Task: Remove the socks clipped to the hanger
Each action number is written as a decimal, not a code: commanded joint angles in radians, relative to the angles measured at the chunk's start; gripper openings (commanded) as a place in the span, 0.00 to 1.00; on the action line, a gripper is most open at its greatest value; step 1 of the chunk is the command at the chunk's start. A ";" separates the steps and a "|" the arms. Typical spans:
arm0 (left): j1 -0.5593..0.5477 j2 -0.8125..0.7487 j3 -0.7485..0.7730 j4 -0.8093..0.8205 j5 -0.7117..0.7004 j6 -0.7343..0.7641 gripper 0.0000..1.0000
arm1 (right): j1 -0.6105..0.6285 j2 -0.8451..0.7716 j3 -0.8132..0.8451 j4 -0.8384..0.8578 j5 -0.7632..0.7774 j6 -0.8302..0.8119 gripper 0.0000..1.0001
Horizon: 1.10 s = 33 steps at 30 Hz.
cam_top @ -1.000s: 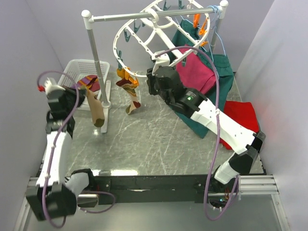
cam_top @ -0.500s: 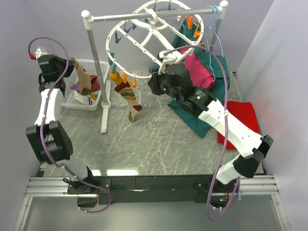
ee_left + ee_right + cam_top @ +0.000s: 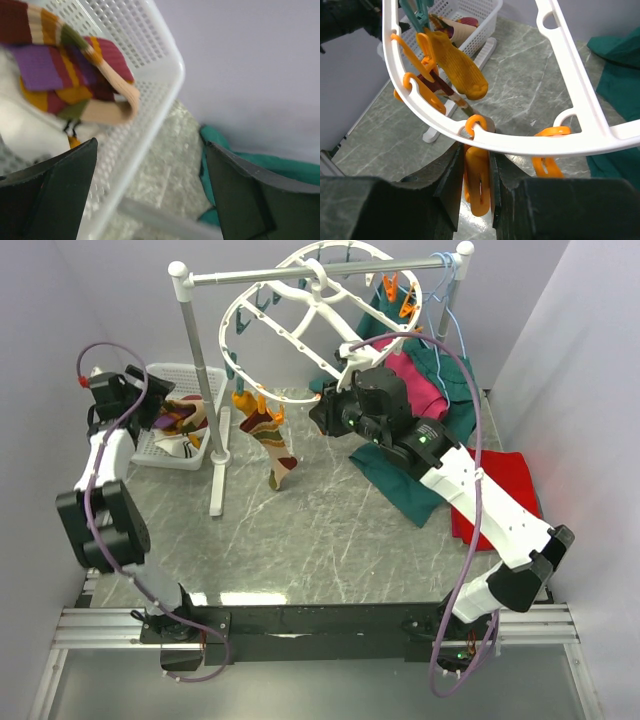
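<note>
Since half a second ago the left gripper (image 3: pixel 150 145) has let go: the striped sock (image 3: pixel 75 75) it held above the white basket (image 3: pixel 160 55) now lies inside it, and the gripper stands wide open with nothing between its fingers. The right arm has barely shifted. Its gripper (image 3: pixel 476 170) is closed on an orange clip (image 3: pixel 477 195) hanging from the rim of the white hanger (image 3: pixel 568 75). Only the right wrist view shows that pinch; from above, the arm's own body hides it. That view also shows a mustard knitted piece (image 3: pixel 457 65) clipped to the rim, with maroon fabric behind it. The top view alone shows the whole layout. There we count one long hanging sock (image 3: pixel 273 447) below the hanger's near rim, over the grey bench (image 3: pixel 320 530). We cannot tell whether the mustard piece is a second sock or part of that one. We count one basket, left of the white rack (image 3: pixel 205 390) that carries the hanger. The striped heap in it is too bunched to count. Behind and right of the right arm lie green clothes (image 3: pixel 395 480), a pink garment (image 3: pixel 410 375) and one red cloth (image 3: pixel 505 480).
</note>
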 commanded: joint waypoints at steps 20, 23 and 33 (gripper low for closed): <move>-0.392 -0.958 -0.806 0.411 0.111 -0.078 0.85 | -0.121 -0.106 -0.038 -0.024 -0.239 -0.003 0.00; -0.422 -0.991 -0.889 0.494 0.140 -0.099 0.88 | -0.150 -0.114 -0.055 -0.013 -0.285 -0.002 0.00; -0.667 -1.018 -1.085 0.757 0.111 -0.008 0.87 | -0.221 -0.126 -0.083 0.013 -0.445 0.009 0.00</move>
